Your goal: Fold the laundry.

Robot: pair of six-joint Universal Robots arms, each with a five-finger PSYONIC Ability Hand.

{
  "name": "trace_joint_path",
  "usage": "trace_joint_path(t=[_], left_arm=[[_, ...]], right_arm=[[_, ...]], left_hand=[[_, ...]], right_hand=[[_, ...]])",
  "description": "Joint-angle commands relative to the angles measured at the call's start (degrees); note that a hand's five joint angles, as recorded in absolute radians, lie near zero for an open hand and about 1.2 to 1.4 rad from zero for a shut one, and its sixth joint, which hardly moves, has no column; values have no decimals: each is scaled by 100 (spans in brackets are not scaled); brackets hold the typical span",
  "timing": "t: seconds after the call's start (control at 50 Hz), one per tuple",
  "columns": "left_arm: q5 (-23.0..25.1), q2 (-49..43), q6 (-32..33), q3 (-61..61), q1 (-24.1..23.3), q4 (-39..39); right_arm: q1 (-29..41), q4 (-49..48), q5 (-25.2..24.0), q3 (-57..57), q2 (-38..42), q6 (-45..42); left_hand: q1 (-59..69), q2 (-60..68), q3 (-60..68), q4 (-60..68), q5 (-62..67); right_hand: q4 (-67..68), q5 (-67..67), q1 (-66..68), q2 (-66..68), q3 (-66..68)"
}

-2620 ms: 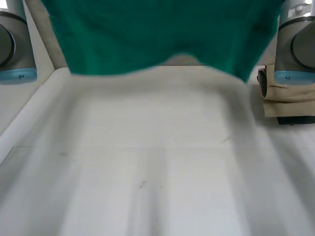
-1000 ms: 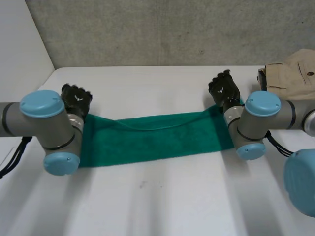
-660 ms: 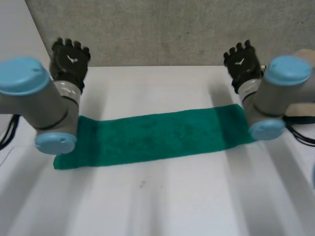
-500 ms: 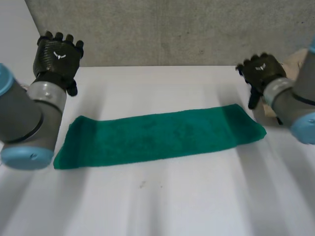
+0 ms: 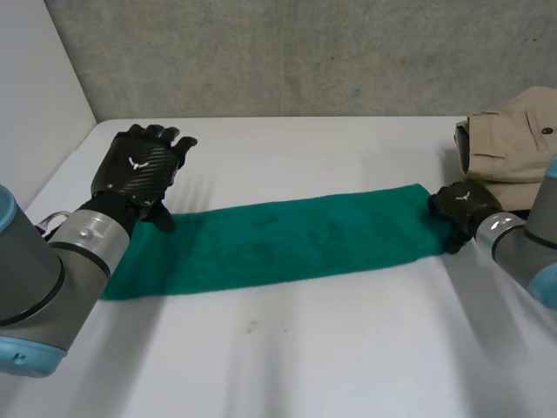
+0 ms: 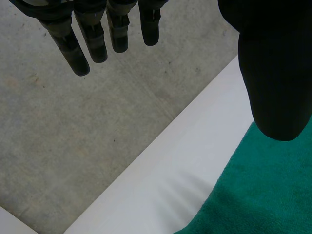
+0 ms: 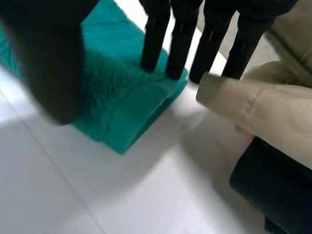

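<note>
Status: the green towel [image 5: 287,244] lies flat on the white table [image 5: 305,357] as a long, narrow strip running left to right. In the right wrist view its right end [image 7: 122,107] shows stacked layers, so the lengthwise fold is judged complete.

Left hand [image 5: 139,174]: positioned over the far left end of the strip. In its wrist view the fingers [image 6: 97,34] are straight and spread from the thumb [image 6: 273,73], with nothing between them. The towel [image 6: 263,195] lies below the thumb, and contact cannot be confirmed.

Right hand [image 5: 459,207]: positioned at the right end of the strip. Its fingers [image 7: 180,39] are straight and apart from the thumb, with the tips at the towel's end edge. Nothing is pinched.

Folded khaki trousers [image 5: 513,144] lie just beside the right hand, on its far right.

Remaining work, as judged: both ends are ungripped. The strip needs at least one crosswise fold, end to end, to form a compact stack.
</note>
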Motion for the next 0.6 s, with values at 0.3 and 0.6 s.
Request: trace_joint_path(t=[0.3,0.6], left_arm=[[-20,315,8,-25,32,-38],[-20,579,-10,-280,58,-30]], right_arm=[[-1930,54,117,1885,-2206,-1568],[367,-1015,302,1507,-2276,-2413]], left_hand=[[44,-82,-81,-40,-157],[27,-98,-98,-57,-174]], right_hand=[[4150,4143,4176,4177,4175],[4150,4143,4176,4177,4175]])
